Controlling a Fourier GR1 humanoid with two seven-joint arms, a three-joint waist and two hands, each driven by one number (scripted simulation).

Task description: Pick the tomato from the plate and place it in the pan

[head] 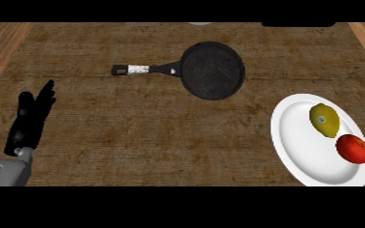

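Tomato (351, 148) sits beside lemon (324, 120) on plate (299, 140), pan (212, 70) well apart.

The surface (107, 135) shows as brown wood, grainy and matt, with paler wood strips at the frame's upper corners. The pan (212, 70) at upper centre looks dark, dull metal, faintly scuffed. The plate (299, 145) at lower right is smooth, glossy white. The tomato (352, 148) shines red; the lemon (324, 120) looks smooth yellow.

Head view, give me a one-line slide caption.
Round red tomato beside a yellow lemon on the white plate; black frying pan nearby; left hand rests open.
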